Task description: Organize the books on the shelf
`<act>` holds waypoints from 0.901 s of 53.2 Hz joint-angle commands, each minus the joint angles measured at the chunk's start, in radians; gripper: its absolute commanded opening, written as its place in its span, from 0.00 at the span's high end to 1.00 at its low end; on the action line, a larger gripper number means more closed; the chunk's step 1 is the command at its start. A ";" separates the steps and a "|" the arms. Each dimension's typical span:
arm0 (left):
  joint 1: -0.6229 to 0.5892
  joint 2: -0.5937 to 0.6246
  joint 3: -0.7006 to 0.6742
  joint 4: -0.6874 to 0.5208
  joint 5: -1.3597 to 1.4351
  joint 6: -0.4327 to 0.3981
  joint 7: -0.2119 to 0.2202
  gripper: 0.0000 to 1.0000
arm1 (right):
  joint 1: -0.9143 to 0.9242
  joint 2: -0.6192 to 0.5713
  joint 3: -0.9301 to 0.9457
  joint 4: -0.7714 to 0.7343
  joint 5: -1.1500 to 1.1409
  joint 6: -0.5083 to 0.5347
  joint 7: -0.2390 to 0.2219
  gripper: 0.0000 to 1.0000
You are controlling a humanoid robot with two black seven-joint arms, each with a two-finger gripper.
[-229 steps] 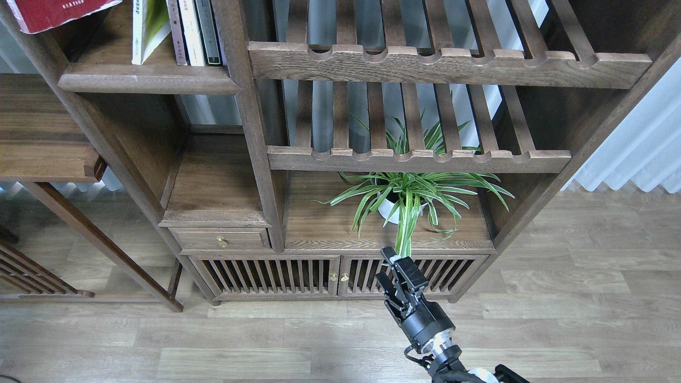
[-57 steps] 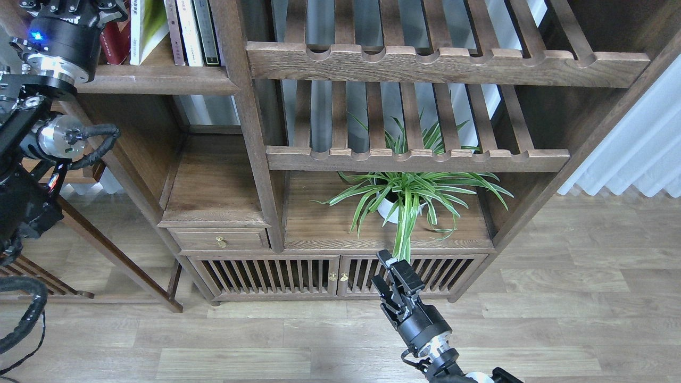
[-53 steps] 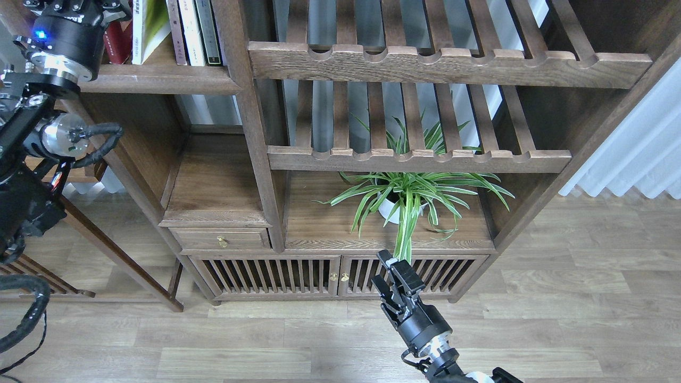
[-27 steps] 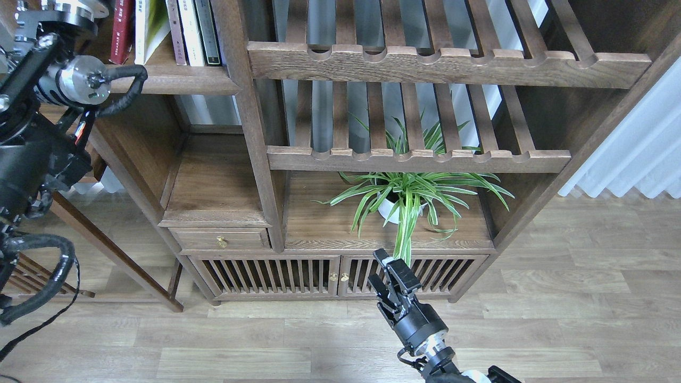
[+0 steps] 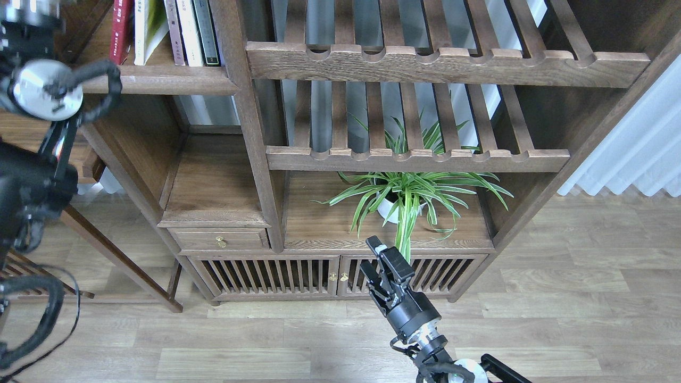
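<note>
Biggest change: left arm (image 5: 32,175) has climbed along the left edge since ~1 s ago. Back then its wrist sat right in front of the shelf (image 5: 159,82); now only elbow joint + cabling show, and the left claw is past the top-left corner, out of frame, so can't tell what it's doing. 4 s back a red cover lay tilted at top left; now the red book (image 5: 121,29) stands upright on the shelf, just left of the yellow-green book (image 5: 150,26), which leans against the thin books (image 5: 192,29). My read: red one is placed; maroon vol not visible, so can't call the whole job done.

Right claw (image 5: 375,266) has crept up and a bit left; fingers look a narrow gap apart, holding nothing. Books are far up-left of it, well apart.

Edges/room, rel. to right claw:
- Slatted racks (image 5: 420,159) overhead, notched rails jutting fwd; going straight up would meet them.
- Upright post (image 5: 255,133) up-left, between claw and the shelf.
- Plant (image 5: 409,194) just above, leaf tips near the fingers; likely to brush.
- Cabinet doors (image 5: 266,274) just behind/left.
- Drawer board (image 5: 215,213) further left.
- Open floor (image 5: 558,319) to the right and toward the robot: the free room.
</note>
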 commanded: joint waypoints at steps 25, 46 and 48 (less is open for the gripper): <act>0.297 -0.234 0.063 -0.180 -0.041 -0.383 0.137 0.23 | 0.090 0.000 0.001 0.205 -0.022 0.000 -0.003 0.09; 0.585 -0.234 0.301 -0.180 -0.038 -0.383 0.180 0.11 | 0.113 0.000 0.018 0.300 -0.016 0.000 0.000 0.08; 0.588 -0.234 0.301 -0.180 -0.038 -0.383 0.180 0.11 | 0.119 0.000 0.018 0.300 -0.015 0.000 0.000 0.08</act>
